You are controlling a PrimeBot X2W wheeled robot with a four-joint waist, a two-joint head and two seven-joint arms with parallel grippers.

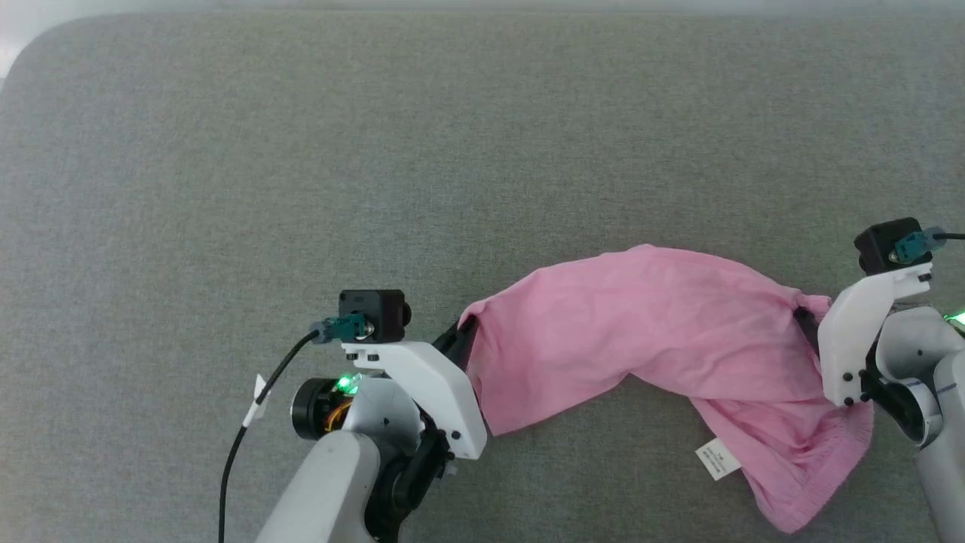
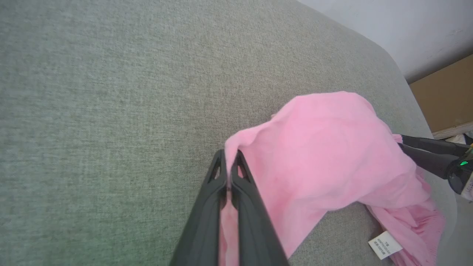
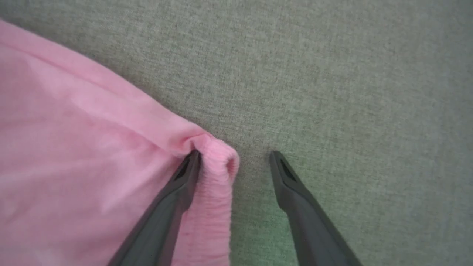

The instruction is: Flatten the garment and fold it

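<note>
Left pincer point(image 1: 466, 330) on garment point(image 1: 641, 324), tips half hidden

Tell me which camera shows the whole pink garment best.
The head view: the garment shows whole on the gray surface, label included. The left wrist view sees it foreshortened from the corner the left gripper pinches. The right wrist view gives its gathered edge between the open fingers of the right gripper.

You can't read the print on the label point(image 1: 717, 459); it's too small. The garment point(image 2: 332, 155) runs off the left wrist view's bottom edge.
</note>
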